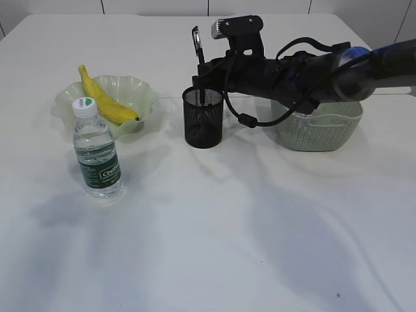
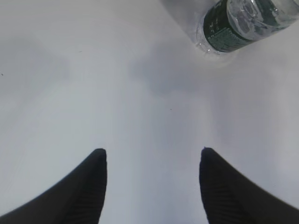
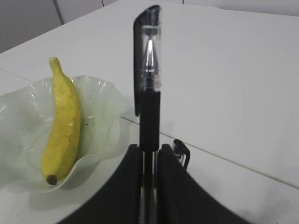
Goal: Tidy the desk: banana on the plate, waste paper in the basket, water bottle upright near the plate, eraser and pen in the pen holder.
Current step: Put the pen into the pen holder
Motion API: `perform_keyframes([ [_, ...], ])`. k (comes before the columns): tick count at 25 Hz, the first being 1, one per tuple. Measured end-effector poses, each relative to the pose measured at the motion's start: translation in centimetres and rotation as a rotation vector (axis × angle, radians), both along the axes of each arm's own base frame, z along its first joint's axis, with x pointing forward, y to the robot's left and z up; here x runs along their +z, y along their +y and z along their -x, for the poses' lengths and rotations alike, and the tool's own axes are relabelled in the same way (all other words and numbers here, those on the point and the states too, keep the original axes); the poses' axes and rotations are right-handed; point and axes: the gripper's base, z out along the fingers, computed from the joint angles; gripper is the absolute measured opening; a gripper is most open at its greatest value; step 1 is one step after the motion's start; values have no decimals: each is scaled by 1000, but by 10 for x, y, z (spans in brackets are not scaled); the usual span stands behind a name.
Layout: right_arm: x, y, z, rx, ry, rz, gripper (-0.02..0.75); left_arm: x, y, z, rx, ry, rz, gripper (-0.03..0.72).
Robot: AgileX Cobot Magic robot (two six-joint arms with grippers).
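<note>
My right gripper (image 1: 203, 71) (image 3: 149, 148) reaches across to the black mesh pen holder (image 1: 203, 118) and is shut on a black pen (image 1: 197, 40) (image 3: 148, 79), held upright with its lower end inside the holder. The banana (image 1: 107, 101) (image 3: 63, 126) lies on the pale green wavy plate (image 1: 140, 88) (image 3: 100, 116). The water bottle (image 1: 96, 151) (image 2: 243, 21) stands upright in front of the plate. My left gripper (image 2: 153, 156) is open and empty over bare table near the bottle's base. The eraser and waste paper are out of view.
A pale green basket (image 1: 320, 130) stands at the right, partly behind my right arm. A small dark pen-like clip (image 3: 182, 151) shows beside my right finger. The white table (image 1: 227, 227) stretches toward the front.
</note>
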Motion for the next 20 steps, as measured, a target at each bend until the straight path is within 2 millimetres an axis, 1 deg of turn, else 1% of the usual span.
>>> perform_keyframes([
  [3,-4,0,0,0,7,2,45,0,0,0,0,0,0,443],
  [7,-2,1,-1,2,0,1,51,0,0,0,0,-2,0,442],
  [14,-2,1,-1,3,-1,0,128,0,0,0,1,-4,-1,442],
  [20,-2,1,-1,4,-2,-1,144,0,0,0,1,-4,-1,443],
])
